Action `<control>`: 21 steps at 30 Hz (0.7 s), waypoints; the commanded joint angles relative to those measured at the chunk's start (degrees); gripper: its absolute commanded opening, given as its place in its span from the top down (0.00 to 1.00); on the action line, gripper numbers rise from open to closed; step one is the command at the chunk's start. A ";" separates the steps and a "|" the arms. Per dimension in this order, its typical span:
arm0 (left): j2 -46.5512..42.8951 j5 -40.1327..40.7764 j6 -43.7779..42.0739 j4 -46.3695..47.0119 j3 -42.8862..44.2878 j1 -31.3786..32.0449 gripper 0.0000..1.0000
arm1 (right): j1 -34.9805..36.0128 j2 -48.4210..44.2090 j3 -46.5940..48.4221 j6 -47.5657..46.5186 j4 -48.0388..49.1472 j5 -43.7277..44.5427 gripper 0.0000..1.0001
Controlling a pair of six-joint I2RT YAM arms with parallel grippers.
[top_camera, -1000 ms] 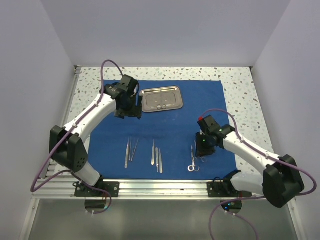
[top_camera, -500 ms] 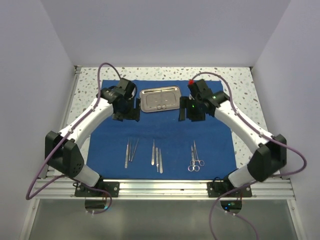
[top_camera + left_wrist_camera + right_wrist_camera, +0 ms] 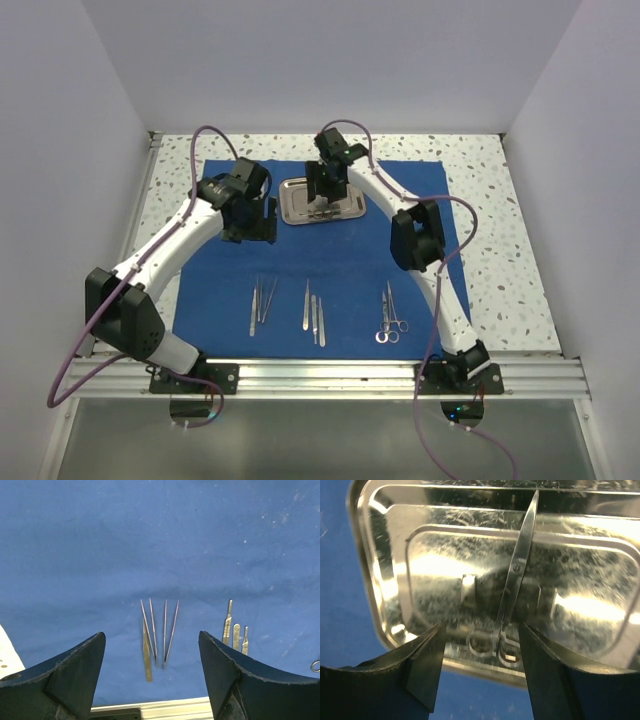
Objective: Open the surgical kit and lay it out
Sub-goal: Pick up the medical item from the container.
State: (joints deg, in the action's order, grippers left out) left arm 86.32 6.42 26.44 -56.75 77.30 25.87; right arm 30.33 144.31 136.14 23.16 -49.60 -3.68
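Observation:
The royal-blue cloth (image 3: 330,260) lies spread flat on the table. The steel tray (image 3: 295,200) sits at its far middle and holds one pair of scissors (image 3: 512,595). My right gripper (image 3: 325,188) hovers open over the tray (image 3: 445,565), its jaws on either side of the scissors' finger rings, not touching. My left gripper (image 3: 250,225) is open and empty above the cloth, left of the tray. Tweezers (image 3: 262,300), scalpel handles (image 3: 313,315) and ring-handled instruments (image 3: 390,318) lie in a row near the front edge. The tweezers (image 3: 157,630) and scalpel handles (image 3: 235,630) show in the left wrist view.
The speckled tabletop (image 3: 480,200) borders the cloth on the far and right sides. White walls close in left, right and back. An aluminium rail (image 3: 320,375) runs along the near edge with the arm bases.
My right arm has swung from the ring-handled instruments at the front right, up and left, to over the tray. My left gripper has shifted slightly left.

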 commanded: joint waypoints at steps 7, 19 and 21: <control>-2.30 2.55 -0.68 -2.66 -1.19 -0.82 0.21 | -0.53 6.68 6.86 6.81 8.12 3.14 0.38; 2.09 2.81 -3.85 -2.05 1.36 -1.79 0.21 | 2.27 11.70 11.61 3.39 -6.11 16.51 0.50; 2.18 2.73 -3.94 -1.78 1.37 -1.79 0.21 | 2.98 11.61 11.43 2.34 -7.87 18.36 0.54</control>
State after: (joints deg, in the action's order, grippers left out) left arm 88.33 8.58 24.27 -58.92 76.38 24.49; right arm 31.57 153.49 147.15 27.38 -48.99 9.72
